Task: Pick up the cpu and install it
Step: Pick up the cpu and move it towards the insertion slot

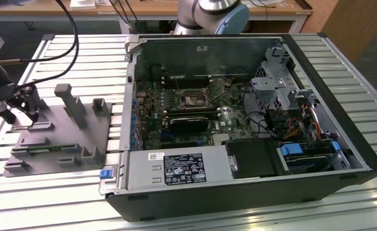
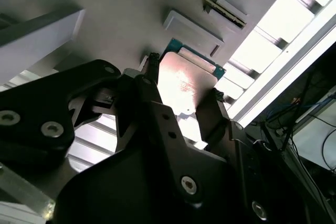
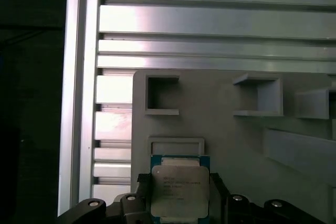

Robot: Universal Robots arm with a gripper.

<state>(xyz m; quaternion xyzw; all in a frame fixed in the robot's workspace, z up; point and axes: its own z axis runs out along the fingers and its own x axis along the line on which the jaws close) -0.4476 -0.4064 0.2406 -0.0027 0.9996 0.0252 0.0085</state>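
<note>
2 dark fingers (image 2: 210,116) of the gripper (image 2: 184,85) are pinching the cpu (image 2: 181,77), 1 finger pressing on each of 2 opposite edges, as both wrist views are showing. In the first wrist view the gripper (image 3: 178,178) is carrying the cpu (image 3: 178,195) with its silvery-grey metal top facing the camera and a thin blue-green rim showing around it. The chip is showing just beside a small raised square frame (image 3: 176,144) on the grey plastic tray (image 3: 220,145). The chip is lifted clear of the tray surface. In the exterior view the gripper (image 1: 21,115) is hanging over the corner of the tray (image 1: 54,139) nearest the exterior view's left, with black cables (image 1: 73,33) running up from it. 1 long narrow green memory stick (image 1: 44,150) is lying in a slot of the tray, nearer the camera. The tray is resting on a slatted aluminium table (image 1: 304,211). Well apart, toward the exterior view's right, an open computer case (image 1: 355,125) is lying on its side, exposing the motherboard (image 1: 153,125) and its dark square socket (image 1: 194,99). The arm's base (image 1: 214,14) is standing behind the case.
</note>
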